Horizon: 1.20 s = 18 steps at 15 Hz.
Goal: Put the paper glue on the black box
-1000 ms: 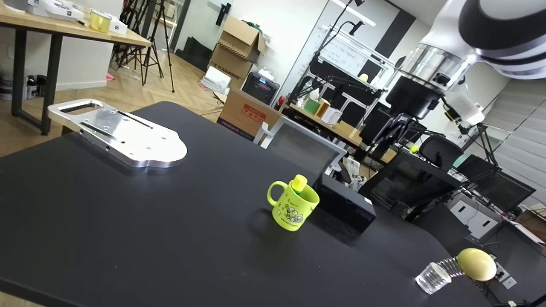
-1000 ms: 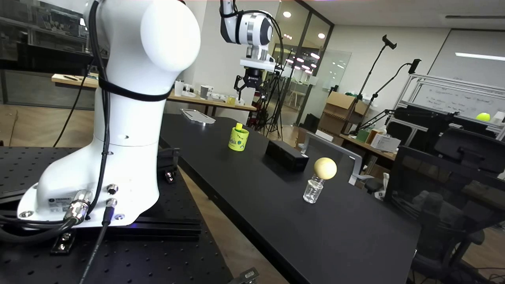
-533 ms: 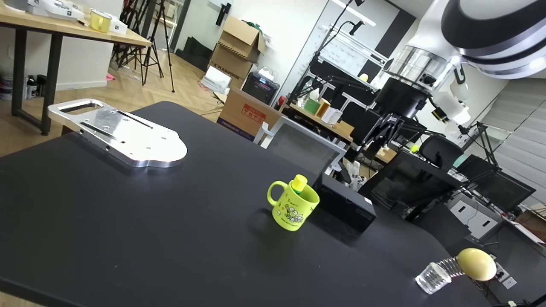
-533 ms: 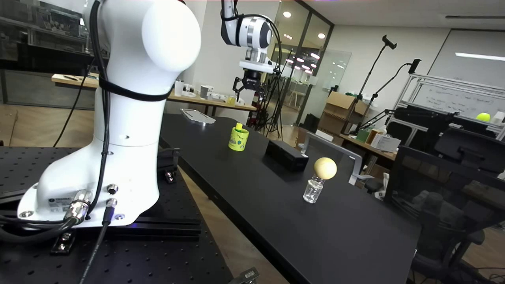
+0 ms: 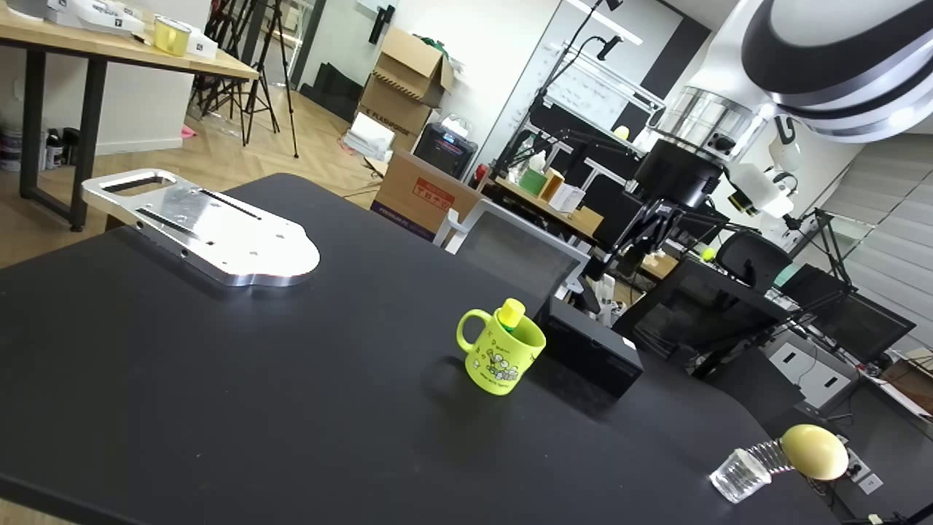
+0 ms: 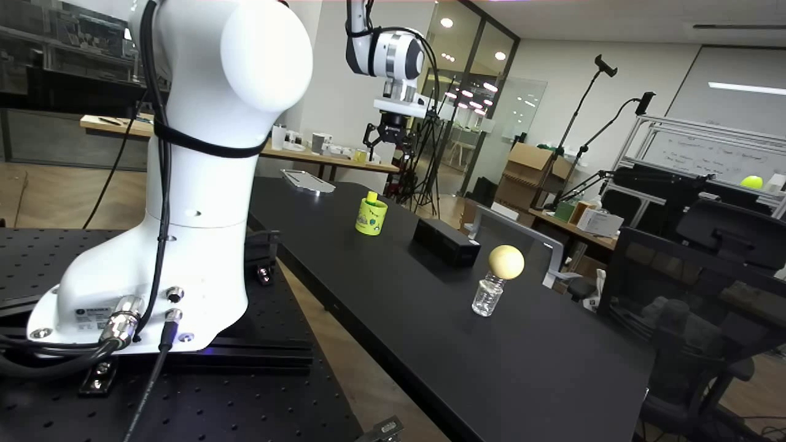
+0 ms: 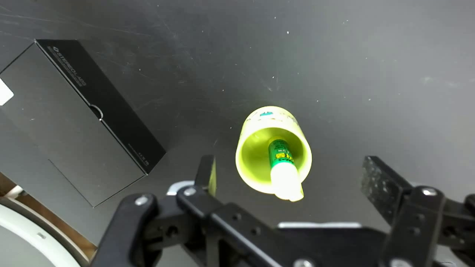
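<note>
All of the moving, I judge, is left to do: the paper glue (image 7: 284, 167) leans inside the yellow-green mug (image 7: 272, 122), mid-frame in the wrist view, one end poking past the rim. The gripper (image 7: 291, 180) hangs above both, touching neither, jaws spread wide, holding nothing. Ahead remain grasping, lifting out, and setting down on the black box (image 7: 74, 118), at the frame's left.

The rounded arm (image 6: 206, 190) is white (a black cable (image 6: 165, 196) runs down it). Silver screws (image 7: 190, 191) stud the black, jointed pincer (image 7: 291, 170).
</note>
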{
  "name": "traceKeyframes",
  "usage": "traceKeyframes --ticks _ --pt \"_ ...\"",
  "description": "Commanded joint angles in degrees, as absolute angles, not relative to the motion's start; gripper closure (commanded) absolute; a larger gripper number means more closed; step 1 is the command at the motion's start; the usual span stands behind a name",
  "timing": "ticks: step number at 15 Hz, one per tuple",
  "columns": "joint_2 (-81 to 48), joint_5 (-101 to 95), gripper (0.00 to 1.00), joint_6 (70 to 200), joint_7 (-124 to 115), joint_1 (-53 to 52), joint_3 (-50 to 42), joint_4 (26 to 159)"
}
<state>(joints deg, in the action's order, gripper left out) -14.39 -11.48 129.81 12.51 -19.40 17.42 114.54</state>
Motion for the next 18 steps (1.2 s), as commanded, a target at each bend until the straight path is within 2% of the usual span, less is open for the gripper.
traceKeyframes --ticks 1,9,17,18 --pt "-19.6 -12.8 0.0 129.4 12.6 -19.7 17.0 108.5" --pt "-31.2 -12.2 0.0 127.7 12.7 -21.4 16.6 97.4" --pt "-38.3 -12.4 0.0 125.4 10.9 -25.2 15.9 92.1" --pt "-38.8 -12.5 0.25 125.5 10.5 -25.6 15.6 91.9"
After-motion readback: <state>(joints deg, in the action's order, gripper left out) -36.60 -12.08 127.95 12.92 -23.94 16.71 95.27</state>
